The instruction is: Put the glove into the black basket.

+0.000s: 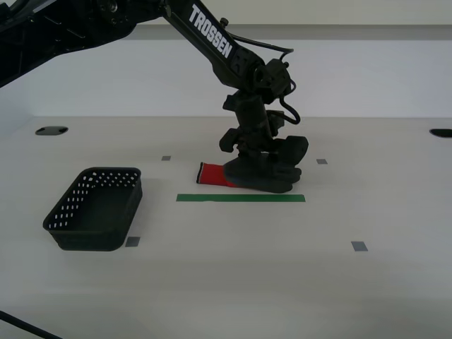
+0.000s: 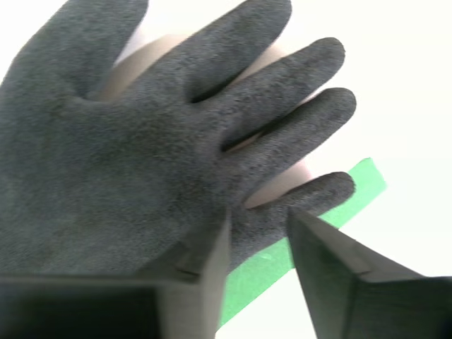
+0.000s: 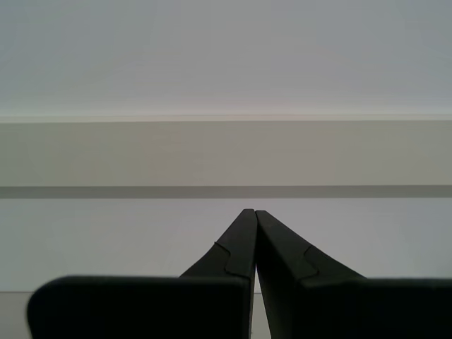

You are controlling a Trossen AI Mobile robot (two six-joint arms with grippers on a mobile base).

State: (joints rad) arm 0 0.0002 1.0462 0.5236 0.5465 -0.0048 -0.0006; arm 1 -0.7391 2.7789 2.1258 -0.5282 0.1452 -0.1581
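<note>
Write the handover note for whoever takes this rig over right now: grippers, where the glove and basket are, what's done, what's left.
My second gripper: open, down at the glove, jaws apart over its lower fingers, nothing gripped yet.
My first gripper: shut, empty, pointed at the wall, away from the work.
Glove: flat on the table, just behind the green tape strip, red cuff toward the exterior view's left.
Black basket: upright at the exterior view's left, empty as far as can be seen.
Done: approach. Left: grip, lift, carry to the basket, release.
</note>
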